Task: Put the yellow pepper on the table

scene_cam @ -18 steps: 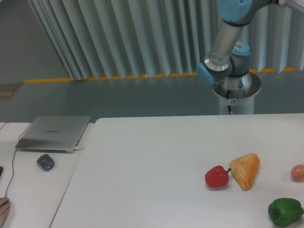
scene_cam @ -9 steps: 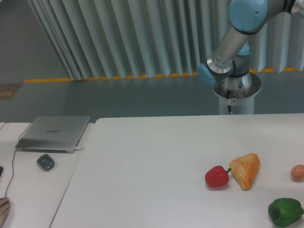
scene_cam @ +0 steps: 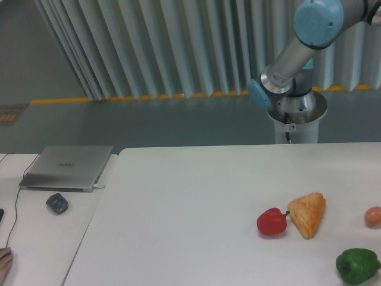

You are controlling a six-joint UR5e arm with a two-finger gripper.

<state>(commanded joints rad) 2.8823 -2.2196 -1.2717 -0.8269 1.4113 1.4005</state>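
The yellow pepper is out of view. The white table (scene_cam: 190, 202) fills the lower part of the camera view. Only part of my arm shows at the upper right: a blue elbow joint (scene_cam: 318, 22) and a grey link running down to the base (scene_cam: 296, 110) behind the table. My gripper is outside the frame, so its state cannot be seen.
On the table's right side lie a red pepper (scene_cam: 272, 221), an orange-yellow wedge (scene_cam: 308, 214), a green pepper (scene_cam: 357, 266) and a small peach-coloured item (scene_cam: 373, 217) at the edge. On the adjoining desk to the left sit a grey laptop (scene_cam: 68, 167) and a mouse (scene_cam: 57, 203).
The arm's elbow joint has swung to the right and slightly down across the three frames. The items on the table have not moved.
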